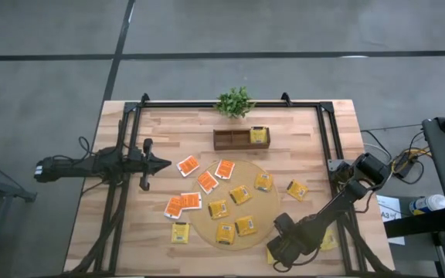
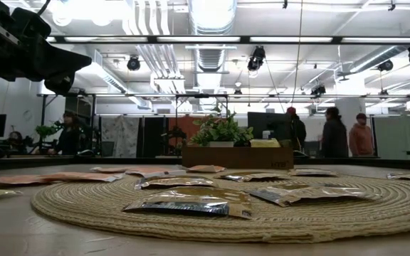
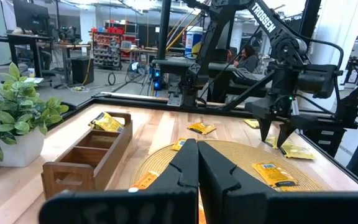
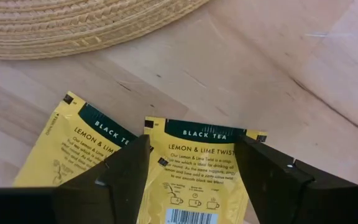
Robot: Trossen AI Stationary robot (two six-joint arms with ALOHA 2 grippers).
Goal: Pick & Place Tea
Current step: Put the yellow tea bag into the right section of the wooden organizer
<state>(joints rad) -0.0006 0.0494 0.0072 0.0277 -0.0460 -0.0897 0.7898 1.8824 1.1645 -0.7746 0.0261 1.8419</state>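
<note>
Several tea packets, yellow (image 1: 240,194) and orange-red (image 1: 207,182), lie flat on the round woven mat (image 1: 269,207) and on the wood around it. One yellow packet (image 1: 259,135) sits in the wooden box (image 1: 230,139). My right gripper (image 4: 191,143) stands open near the table's front edge, pointing down. Its fingers straddle a yellow "Black Tea" packet (image 4: 201,177) lying flat on the wood, with a second yellow packet (image 4: 73,149) right beside it. I cannot see the fingers touching either. My left gripper (image 1: 159,164) waits shut, level, at the table's left.
A small green plant (image 1: 235,102) stands at the far edge behind the wooden box. A black frame rail (image 1: 327,147) runs along the table's right side by my right arm. The mat's rim (image 4: 92,37) lies just beyond the two yellow packets. People stand in the room beyond the table.
</note>
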